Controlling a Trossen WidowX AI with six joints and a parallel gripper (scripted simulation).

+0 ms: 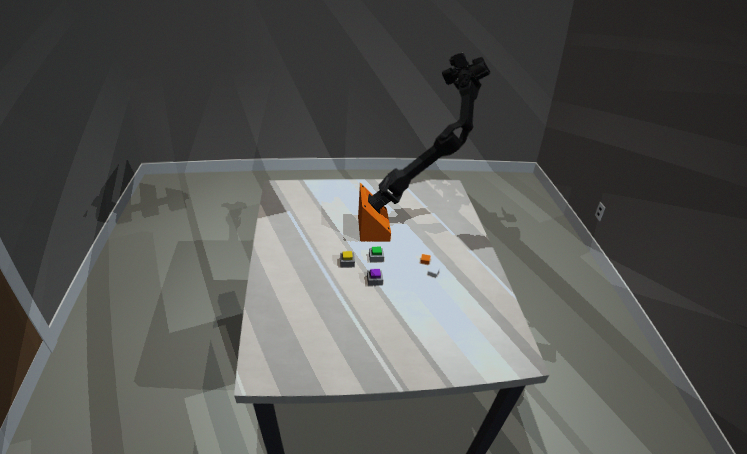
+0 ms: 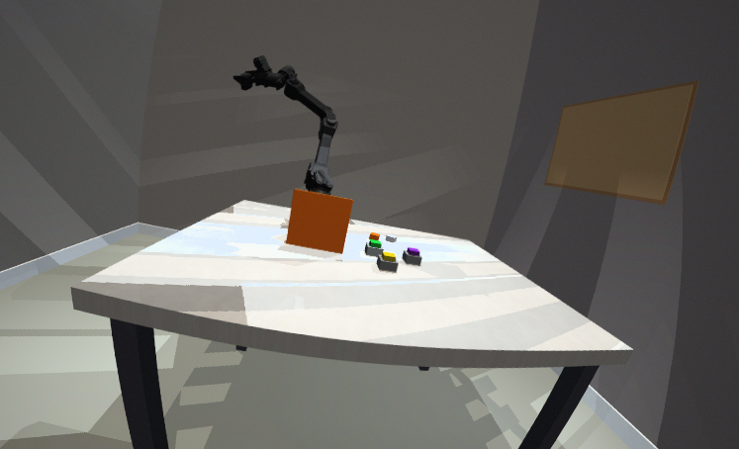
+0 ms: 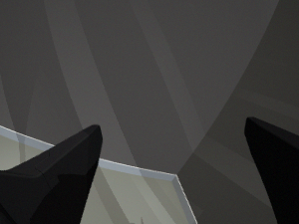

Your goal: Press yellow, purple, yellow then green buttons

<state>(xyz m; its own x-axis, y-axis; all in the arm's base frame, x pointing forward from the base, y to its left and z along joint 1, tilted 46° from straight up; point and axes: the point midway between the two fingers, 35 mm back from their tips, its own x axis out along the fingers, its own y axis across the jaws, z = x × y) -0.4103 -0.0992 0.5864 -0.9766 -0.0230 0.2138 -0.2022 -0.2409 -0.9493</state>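
The yellow button [image 1: 347, 255] [image 2: 389, 256], the green button [image 1: 376, 250] [image 2: 374, 243] and the purple button [image 1: 374, 273] [image 2: 413, 251] sit on dark square bases on the table, in front of the arm's orange mount. All three caps stand raised. My gripper [image 1: 466, 71] [image 2: 238, 81] [image 3: 174, 128] is open and empty. It is high above the table, up and away from the buttons, and touches none of them. The wrist view shows only walls and floor between the spread fingers, with no button in it.
An orange block [image 1: 425, 259] [image 2: 374, 236] and a pale grey block [image 1: 433, 272] [image 2: 391, 238] lie on the table [image 1: 319, 360] [image 2: 360, 312], to the right of the buttons in the top view. The orange mount [image 1: 373, 225] [image 2: 319, 221] stands behind the green button there.
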